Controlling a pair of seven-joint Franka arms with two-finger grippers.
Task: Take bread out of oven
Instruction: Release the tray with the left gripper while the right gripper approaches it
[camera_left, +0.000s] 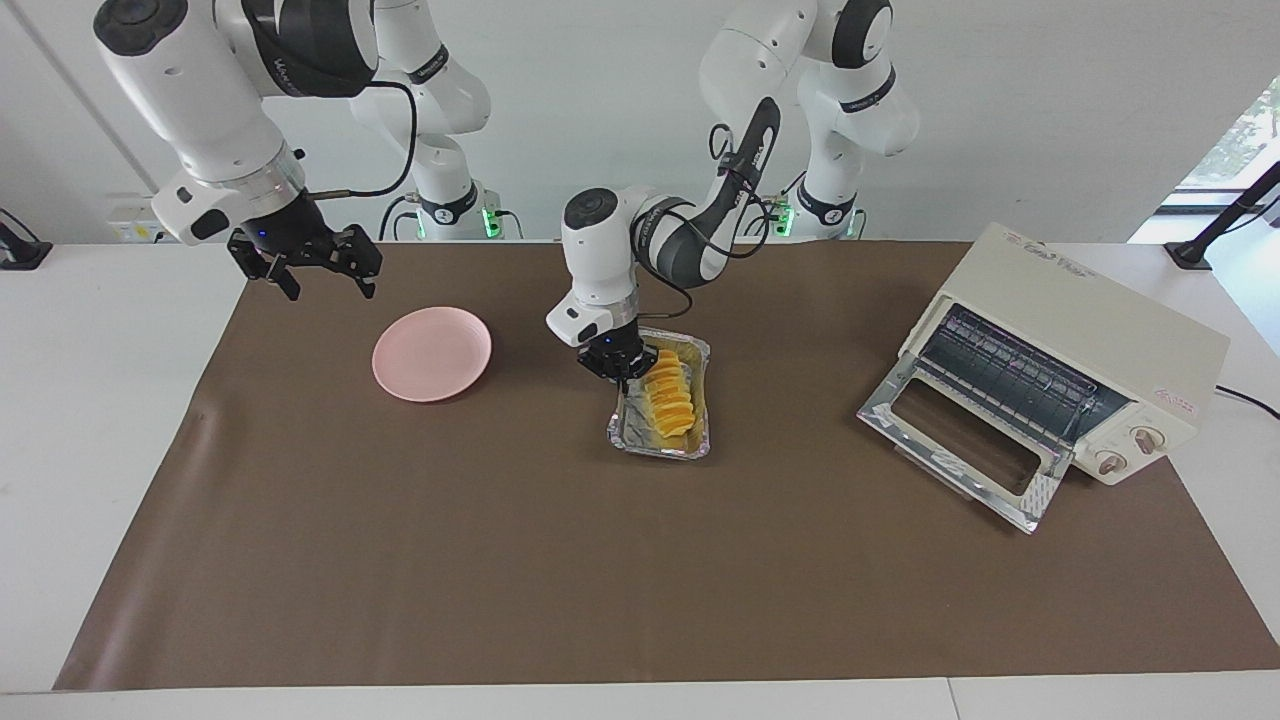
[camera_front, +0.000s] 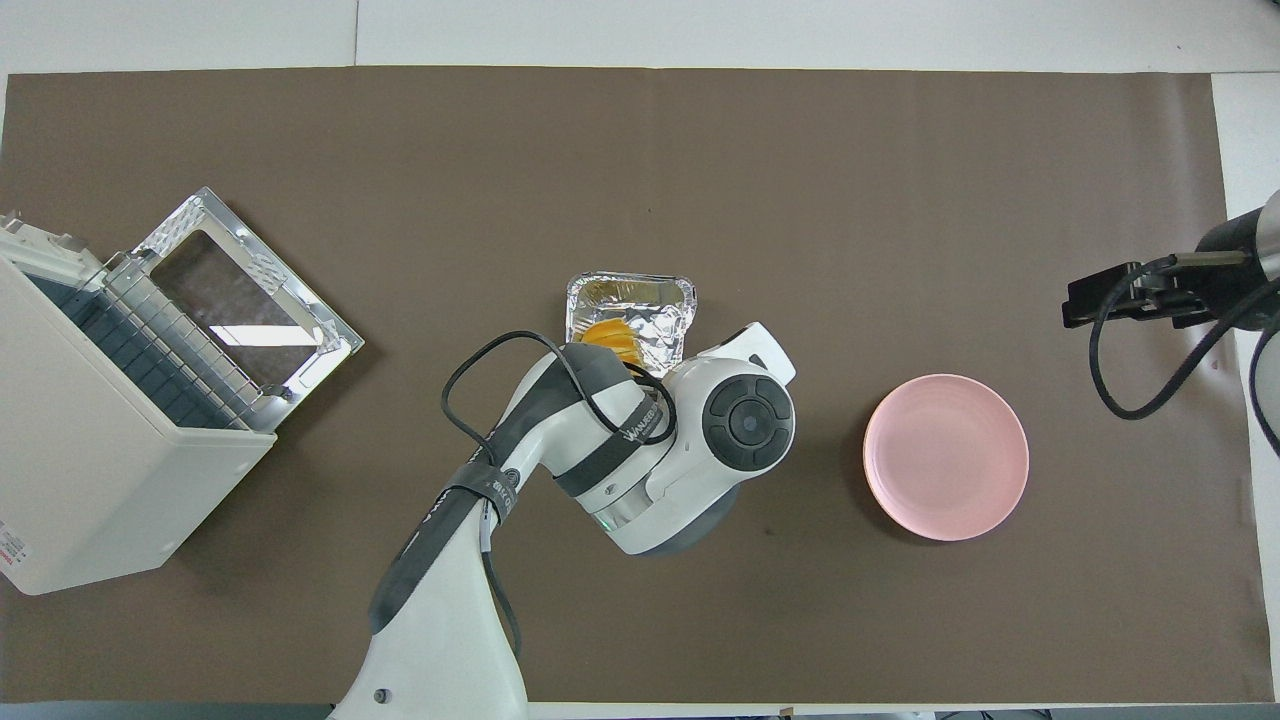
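Observation:
The yellow-orange bread (camera_left: 670, 398) lies in a crinkled silver foil tray (camera_left: 655, 447) on the brown mat at mid-table, outside the oven. My left gripper (camera_left: 630, 378) is down at the tray's rim on the side toward the right arm's end, close against the bread. In the overhead view the left arm hides this gripper and most of the bread (camera_front: 610, 338); the tray (camera_front: 630, 296) shows past it. The cream oven (camera_left: 1085, 345) stands toward the left arm's end with its glass door (camera_left: 960, 440) folded down and its wire rack bare. My right gripper (camera_left: 328, 285) waits open in the air, beside the plate.
A pink plate (camera_left: 432, 353) sits bare on the mat toward the right arm's end, beside the tray; it also shows in the overhead view (camera_front: 946, 456). The oven (camera_front: 110, 470) and its open door (camera_front: 240, 290) take up the left arm's end.

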